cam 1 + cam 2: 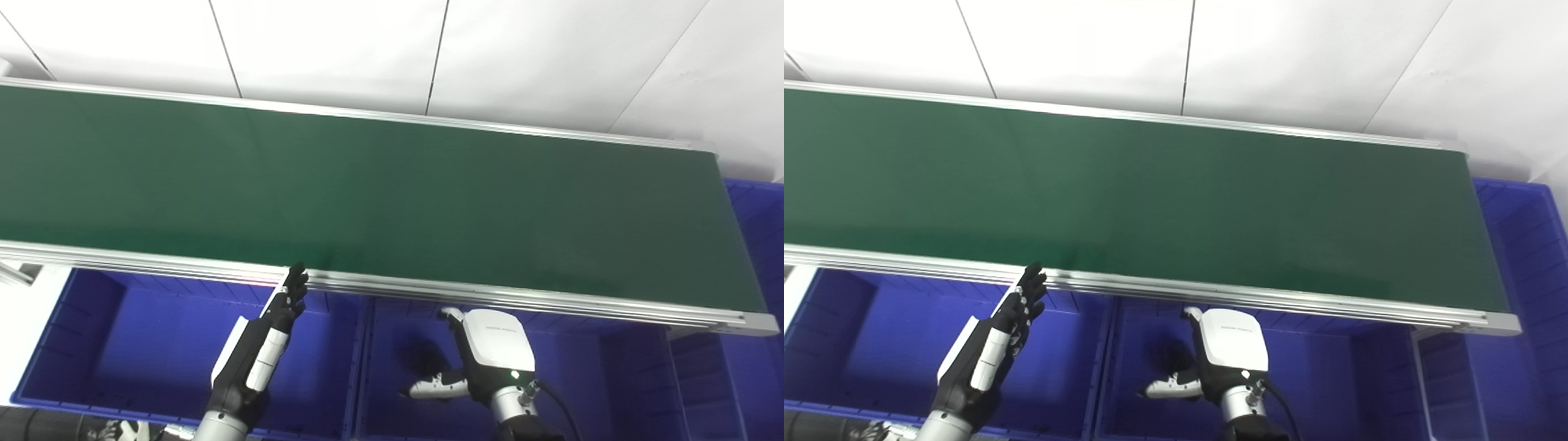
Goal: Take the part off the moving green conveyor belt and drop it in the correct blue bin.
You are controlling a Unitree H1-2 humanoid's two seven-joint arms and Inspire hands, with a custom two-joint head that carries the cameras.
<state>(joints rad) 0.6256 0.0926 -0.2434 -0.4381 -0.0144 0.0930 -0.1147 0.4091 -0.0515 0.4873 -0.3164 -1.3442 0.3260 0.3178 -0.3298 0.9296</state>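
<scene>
Two hands are held over blue bins (153,343): the left hand (263,343) with fingers straight and pressed together, the right hand (484,358) with thumb out, other fingers hidden. Beyond, the green conveyor belt (367,184) is seen; no part shows.

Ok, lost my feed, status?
Left hand open, fingers straight, over left blue bin. Right hand over middle bin, grip unclear. Green belt bare, no part visible. Nothing blocking.
</scene>
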